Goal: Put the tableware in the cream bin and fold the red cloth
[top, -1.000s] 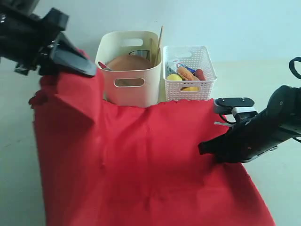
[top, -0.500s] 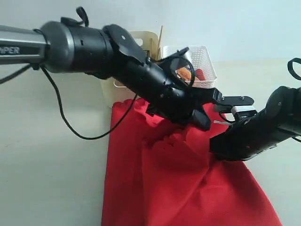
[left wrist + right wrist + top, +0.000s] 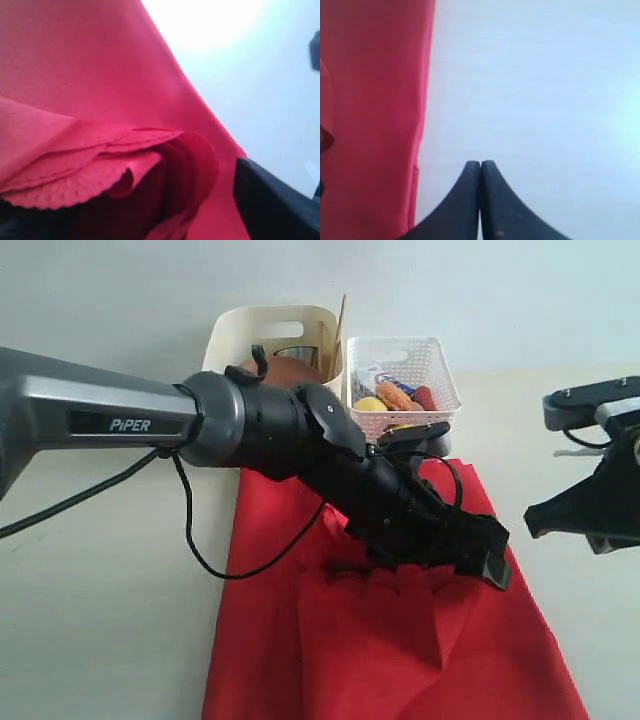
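Left gripper: the left gripper (image 3: 487, 555) reaches across the middle and is low over the red cloth (image 3: 290, 640), jaws spread wide. In the wrist view a loose, scalloped fold of cloth lies between them and nothing is pinched.
Right gripper: the right gripper (image 3: 480, 167) is closed tight, fingertips pressed together with nothing in them. It hangs over bare table (image 3: 100, 620), just beside the cloth's right edge and not touching it.
Red cloth: it is on the table in front of the two containers, lying doubled. An upper layer ends in a rumpled scalloped edge across the middle, right under the left gripper. The fold is bunched and wrinkled there rather than flat.
Cream bin: the cream bin (image 3: 232, 340) stands at the back, behind the left arm, its lower half hidden by it.
Tableware: a round brown plate (image 3: 290, 370) shows inside the bin, and wooden chopsticks (image 3: 341, 325) poke up from its right side. The rest I cannot make out.
White basket: the white basket (image 3: 440, 370) sits just to the right of the bin with food inside.
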`<action>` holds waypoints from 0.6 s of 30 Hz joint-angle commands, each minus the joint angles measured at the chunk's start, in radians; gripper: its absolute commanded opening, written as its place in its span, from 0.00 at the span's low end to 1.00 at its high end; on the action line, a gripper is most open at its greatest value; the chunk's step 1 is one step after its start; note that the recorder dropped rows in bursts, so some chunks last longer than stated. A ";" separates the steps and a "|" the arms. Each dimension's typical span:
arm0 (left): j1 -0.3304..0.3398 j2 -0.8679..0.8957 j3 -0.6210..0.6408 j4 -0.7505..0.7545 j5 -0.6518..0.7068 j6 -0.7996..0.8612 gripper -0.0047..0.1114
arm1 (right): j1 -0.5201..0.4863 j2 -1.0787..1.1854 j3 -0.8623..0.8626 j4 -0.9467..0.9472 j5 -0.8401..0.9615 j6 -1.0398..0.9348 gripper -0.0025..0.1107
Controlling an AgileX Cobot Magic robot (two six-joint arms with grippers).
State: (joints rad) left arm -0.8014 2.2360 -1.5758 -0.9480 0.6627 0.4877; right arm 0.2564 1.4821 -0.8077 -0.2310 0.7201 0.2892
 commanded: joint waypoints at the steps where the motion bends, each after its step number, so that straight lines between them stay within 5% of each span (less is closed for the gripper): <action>1: -0.015 -0.067 -0.005 0.042 0.019 0.028 0.75 | -0.004 -0.050 -0.043 -0.062 0.111 0.017 0.02; 15: -0.134 -0.123 -0.005 0.219 0.100 0.045 0.75 | -0.004 -0.052 -0.049 -0.091 0.112 -0.008 0.02; 18: -0.134 -0.180 -0.005 0.460 0.155 -0.134 0.75 | -0.004 -0.052 -0.049 -0.081 0.091 -0.008 0.02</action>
State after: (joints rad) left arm -0.9343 2.1056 -1.5777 -0.6363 0.7810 0.4612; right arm 0.2564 1.4385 -0.8499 -0.3084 0.8335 0.2884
